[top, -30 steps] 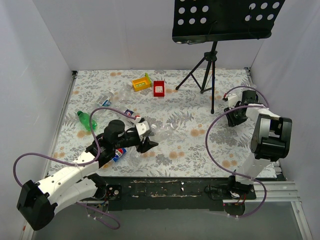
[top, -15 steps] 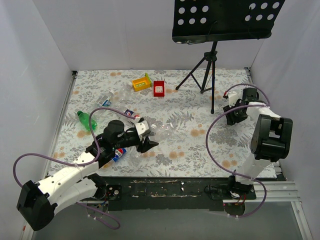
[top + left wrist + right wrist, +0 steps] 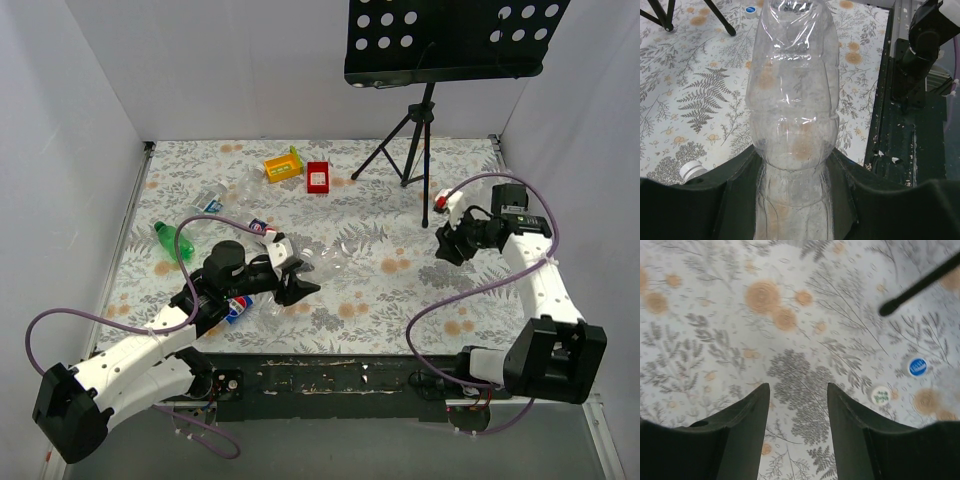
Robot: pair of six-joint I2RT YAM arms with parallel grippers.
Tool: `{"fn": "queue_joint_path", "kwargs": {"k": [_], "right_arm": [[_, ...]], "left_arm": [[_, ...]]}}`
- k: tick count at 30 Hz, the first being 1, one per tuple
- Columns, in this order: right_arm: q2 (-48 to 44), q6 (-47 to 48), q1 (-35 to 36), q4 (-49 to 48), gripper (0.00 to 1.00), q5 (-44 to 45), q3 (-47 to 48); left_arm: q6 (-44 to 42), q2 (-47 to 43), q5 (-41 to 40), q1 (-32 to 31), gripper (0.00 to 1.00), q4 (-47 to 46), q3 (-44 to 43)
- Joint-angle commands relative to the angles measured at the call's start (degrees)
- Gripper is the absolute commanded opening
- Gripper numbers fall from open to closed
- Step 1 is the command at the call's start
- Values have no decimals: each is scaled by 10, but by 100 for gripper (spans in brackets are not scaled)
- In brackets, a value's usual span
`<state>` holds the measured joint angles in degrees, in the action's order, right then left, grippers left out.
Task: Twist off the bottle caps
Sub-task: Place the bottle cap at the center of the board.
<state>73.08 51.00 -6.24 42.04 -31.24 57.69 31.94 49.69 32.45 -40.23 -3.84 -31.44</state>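
Checking caps: blue cap (image 3: 916, 366) and whitish cap (image 3: 881, 395) lie loose on the tabletop (image 3: 700, 340), around 3 o'clock of the right claw (image 3: 798, 390), near but outside its fingers; that claw is spread, empty. Caps look light, hard, small, so pinch across the rim. Left claw (image 3: 794, 155) is clamped on the clear bottle (image 3: 792, 75): thin, crushable, probably slick. Its far end runs off frame at 12 o'clock, can't tell if capped
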Motion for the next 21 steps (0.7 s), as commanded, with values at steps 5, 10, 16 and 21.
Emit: {"fn": "queue_joint_path", "kwargs": {"k": [5, 10, 16, 21], "right_arm": [[-111, 104, 46, 93, 79, -308, -9], [-109, 88, 110, 97, 85, -426, -5], [-91, 82, 164, 94, 84, -407, -5], [-79, 88, 201, 101, 84, -421, -2]], "left_arm": [[40, 5, 17, -8, 0, -48, 7], [50, 26, 1, -33, 0, -67, 9], [58, 52, -33, -77, 0, -101, 14], [68, 78, -50, -105, 0, -126, 15]]}}
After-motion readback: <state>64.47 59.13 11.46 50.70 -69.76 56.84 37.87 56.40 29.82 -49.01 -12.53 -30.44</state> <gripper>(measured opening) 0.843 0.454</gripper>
